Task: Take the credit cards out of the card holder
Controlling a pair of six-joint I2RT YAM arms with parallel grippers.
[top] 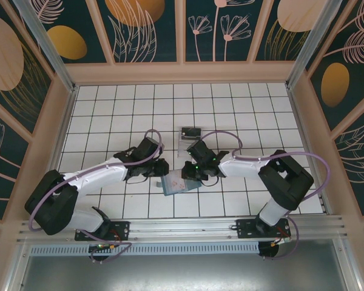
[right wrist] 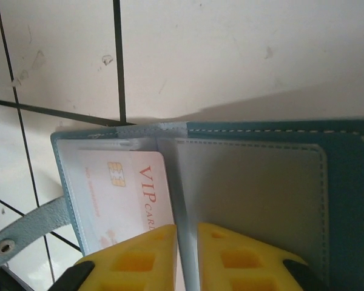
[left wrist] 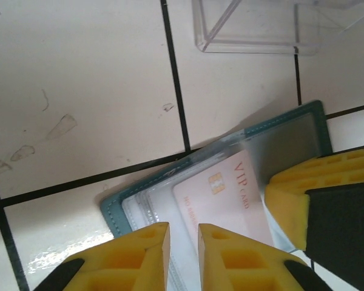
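The teal card holder (top: 177, 185) lies open on the white tiles between my two grippers. A pale pink credit card (left wrist: 224, 194) marked VIP sits inside one of its clear sleeves, also plain in the right wrist view (right wrist: 118, 188). My left gripper (left wrist: 183, 227) hovers low over the sleeves at the holder's far-left corner, jaws slightly apart with nothing between them. My right gripper (right wrist: 187, 227) straddles the raised edge of a clear leaf beside the grey-blue lining (right wrist: 255, 182), jaws a narrow gap apart. From above, the left gripper (top: 162, 168) and the right gripper (top: 191, 176) almost meet.
A clear plastic tray (top: 190, 134) stands one tile beyond the holder, with a blackish card-like thing in it; its near wall (left wrist: 255, 42) shows in the left wrist view. The holder's snap strap (right wrist: 24, 233) sticks out sideways. One yellow right fingertip (left wrist: 291, 200) rests close to my left fingers.
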